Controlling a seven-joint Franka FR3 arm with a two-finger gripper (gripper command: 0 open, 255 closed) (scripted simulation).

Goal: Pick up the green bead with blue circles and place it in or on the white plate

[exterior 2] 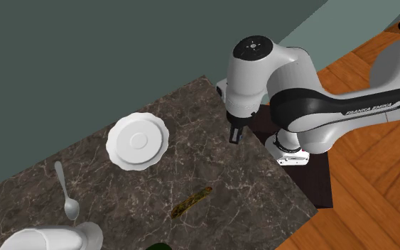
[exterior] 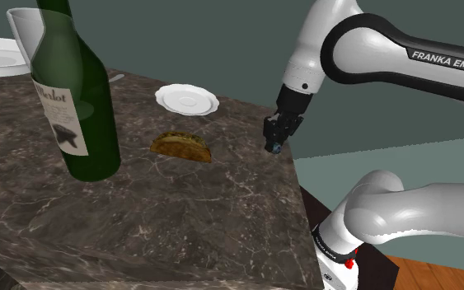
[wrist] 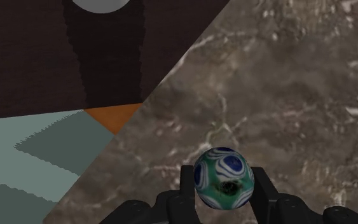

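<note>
Here the end effector (wrist: 224, 182) clasps the green bead (wrist: 224, 173), just a blue speck from the shoulder view.

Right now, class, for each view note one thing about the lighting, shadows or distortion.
Shoulder view: the green bottle looms oversized beside the camera, with pale highlights streaking its glass. Second exterior view: the white plate is flatly lit, with no glare. Wrist view: shadows on the teal surface have saw-toothed edges, while the bead is evenly lit.
</note>
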